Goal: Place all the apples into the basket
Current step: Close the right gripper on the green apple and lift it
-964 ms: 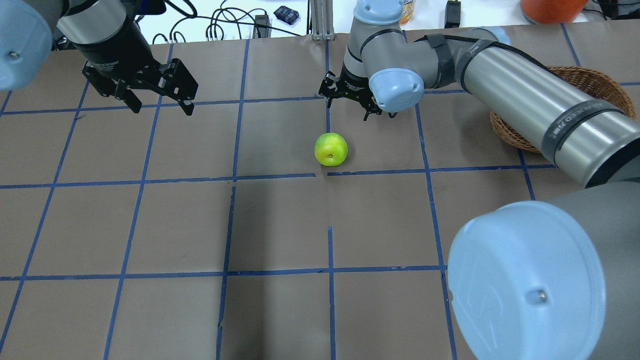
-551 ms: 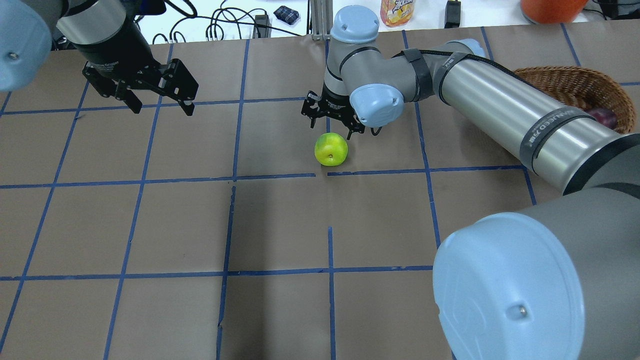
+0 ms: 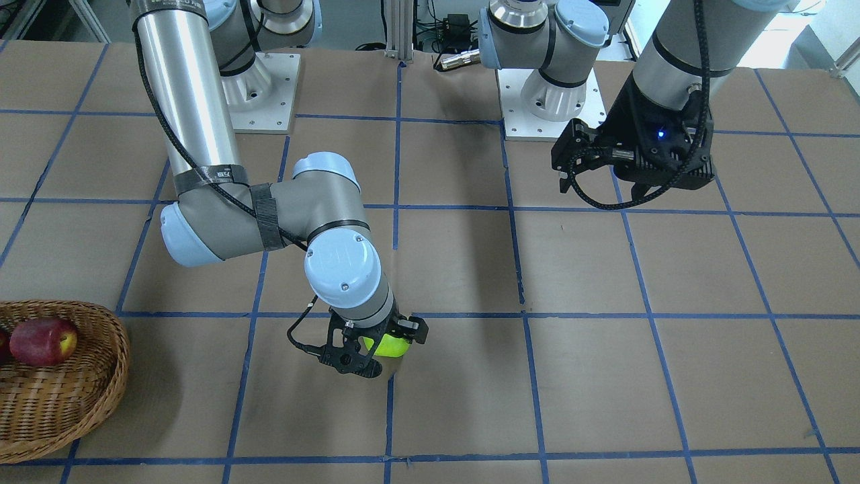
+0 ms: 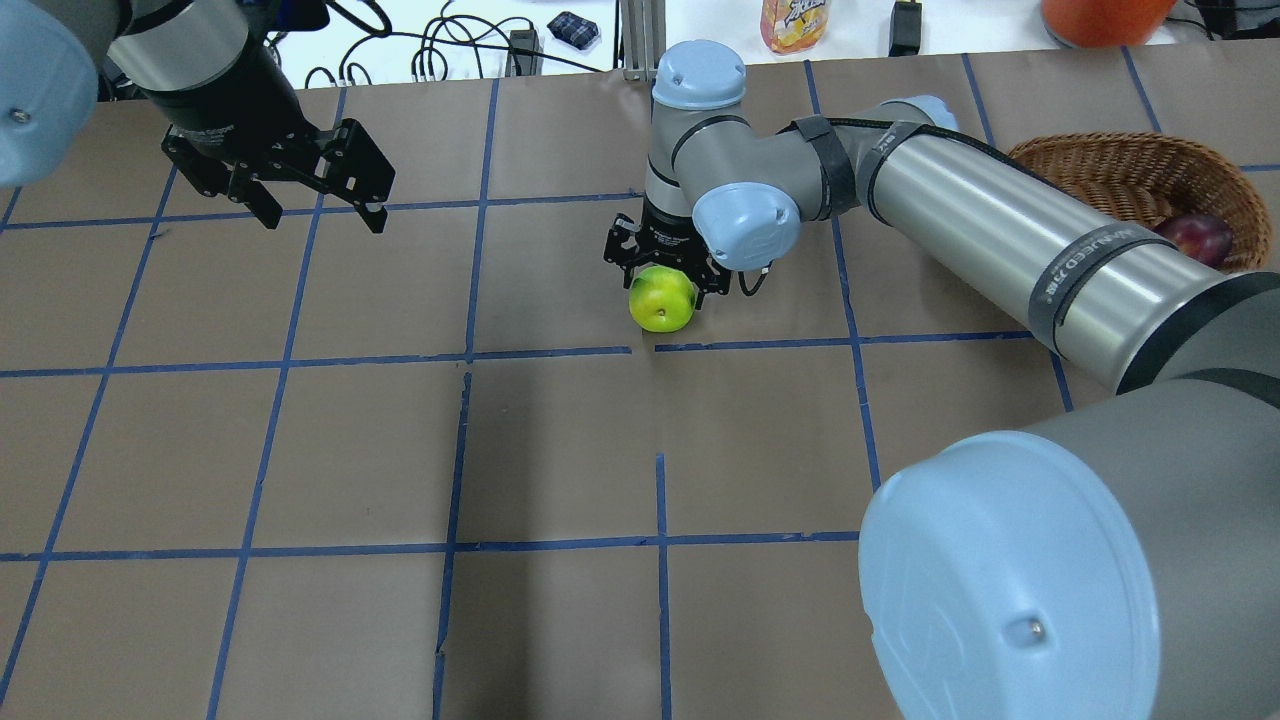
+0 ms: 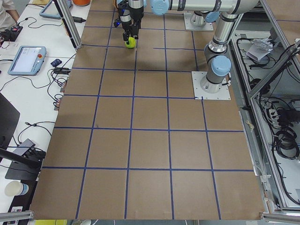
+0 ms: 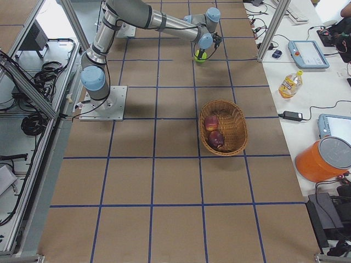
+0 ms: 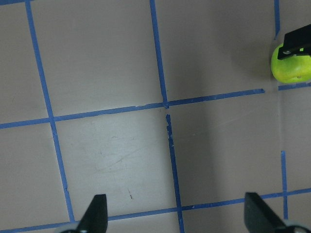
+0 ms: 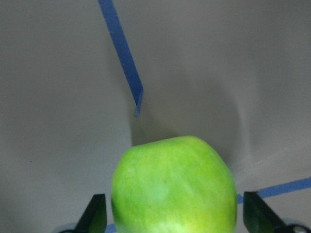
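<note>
Hanging low over the green apple (image 3: pixel 391 346), the right gripper (image 3: pixel 373 348) has its fingers spread to either side of it in the front view; the fruit sits on the surface (image 3: pixel 672 302) beside a blue tape line. The basket (image 3: pixel 101 396) lies at 8 o'clock from it, well apart, with both red apples (image 3: pixel 44 341) inside. The left gripper (image 3: pixel 605 191) hangs at 2 o'clock, fingers spread on nothing

Overhead, the green apple (image 4: pixel 661 302) shows at 6 o'clock of the right wrist, and the basket (image 4: pixel 1120 170) is at 2 o'clock

From the robot's left end, the green apple (image 5: pixel 130 43) is far off at 12 o'clock

From the robot's right end, both red apples (image 6: pixel 217 139) lie touching in the basket (image 6: pixel 238 118)

The left wrist view shows its fingers (image 7: pixel 97 213) apart over bare surface, with the green apple (image 7: pixel 290 68) at 2 o'clock

The right wrist view has the green apple (image 8: pixel 172 184) between the fingers (image 8: pixel 95 216), a sliver of gap at each side
</note>
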Available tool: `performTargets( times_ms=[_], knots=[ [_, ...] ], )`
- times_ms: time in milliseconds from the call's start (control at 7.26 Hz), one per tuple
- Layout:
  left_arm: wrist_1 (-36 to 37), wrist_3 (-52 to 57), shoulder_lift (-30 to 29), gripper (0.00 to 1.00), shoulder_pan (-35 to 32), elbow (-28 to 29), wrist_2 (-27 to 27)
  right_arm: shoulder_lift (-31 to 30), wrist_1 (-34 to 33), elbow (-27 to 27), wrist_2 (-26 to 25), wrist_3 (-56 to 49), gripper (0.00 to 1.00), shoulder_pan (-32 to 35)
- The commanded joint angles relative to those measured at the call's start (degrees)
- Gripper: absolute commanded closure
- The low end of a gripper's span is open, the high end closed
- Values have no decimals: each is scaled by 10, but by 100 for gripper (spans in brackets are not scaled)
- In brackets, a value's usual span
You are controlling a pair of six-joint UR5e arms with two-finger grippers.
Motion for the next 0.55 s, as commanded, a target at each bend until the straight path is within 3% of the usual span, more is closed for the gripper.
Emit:
performTargets(
  times_ms=[0, 413],
  knots=[
    [0, 0, 0, 0, 0, 0, -1, 2, 1, 0, 0, -13, 100, 0],
    [0, -1, -1, 0, 0, 0, -1, -37, 24, -25, -33, -42, 100, -21]
  ],
)
